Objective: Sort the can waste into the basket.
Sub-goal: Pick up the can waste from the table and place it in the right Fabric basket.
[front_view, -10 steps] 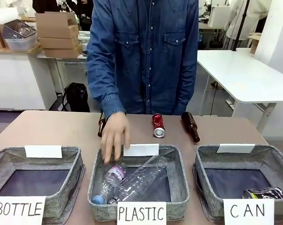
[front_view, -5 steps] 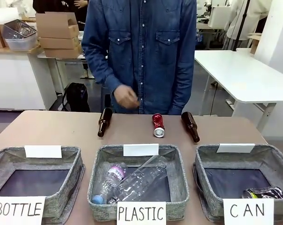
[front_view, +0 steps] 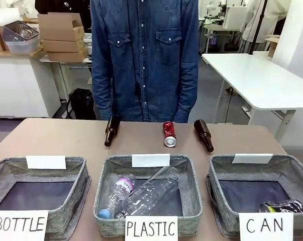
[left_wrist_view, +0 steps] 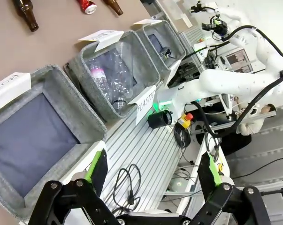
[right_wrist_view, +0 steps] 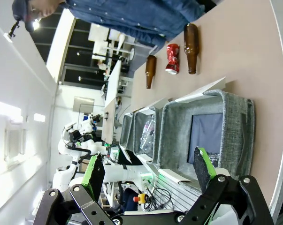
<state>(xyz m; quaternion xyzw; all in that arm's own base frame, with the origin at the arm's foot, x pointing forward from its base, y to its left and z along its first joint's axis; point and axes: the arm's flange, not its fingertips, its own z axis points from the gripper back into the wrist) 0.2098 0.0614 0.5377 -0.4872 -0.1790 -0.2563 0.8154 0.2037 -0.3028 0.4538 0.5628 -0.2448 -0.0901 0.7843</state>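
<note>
A shiny red can lies on its side at the far middle of the brown table, between two brown glass bottles; it also appears as the red can and the red can. A dark can with yellowish marks lies in the near right corner of the grey CAN basket. From the wrists that basket is the CAN basket and the CAN basket. My left gripper is open and holds nothing, off the table's near edge. My right gripper is open too, near the CAN basket's end.
The PLASTIC basket holds clear plastic bottles. The BOTTLE basket stands at the left. Brown bottles lie on either side of the red can. A person in a denim shirt stands at the far edge.
The person's hand has drawn back from the PLASTIC basket's far rim to their side, and they now stand upright. Cans, bottles and baskets have not moved.
</note>
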